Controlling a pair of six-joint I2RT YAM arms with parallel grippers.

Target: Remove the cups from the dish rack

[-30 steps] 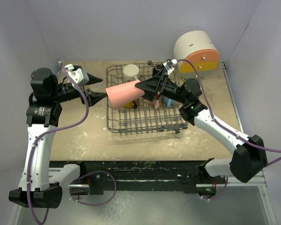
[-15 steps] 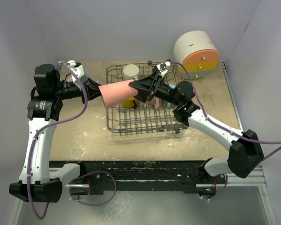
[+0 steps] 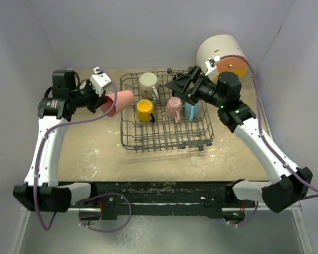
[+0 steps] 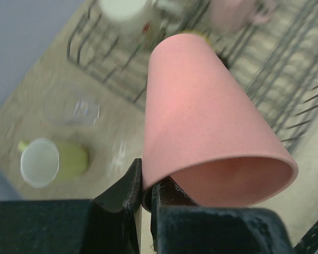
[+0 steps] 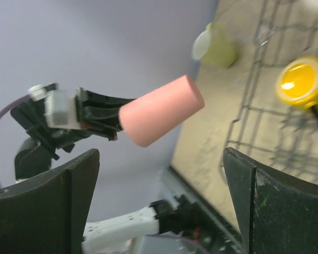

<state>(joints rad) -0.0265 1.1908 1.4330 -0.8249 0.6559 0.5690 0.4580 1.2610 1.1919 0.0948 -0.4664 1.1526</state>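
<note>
From above, the left pincer [image 3: 102,101] grips the salmon tapered tumbler [image 3: 118,101] just left of the dark grey wire dish rack [image 3: 164,146], which holds a cream mug [image 3: 148,82], yellow mug [image 3: 144,109], pink mug [image 3: 174,107], light blue cup [image 3: 192,110] and black cup. Lowering the tumbler onto the table [image 3: 95,151] looks next. Left wrist: a yellow-green cup [image 4: 50,161] and clear glass [image 4: 74,110] stand unloaded. Right wrist: the right pincer [image 5: 159,154] gapes, released.

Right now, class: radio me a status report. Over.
Left gripper shut on salmon cup, at rack edge. Right gripper open, empty. Five cups visible in rack. Nothing blocking.
</note>
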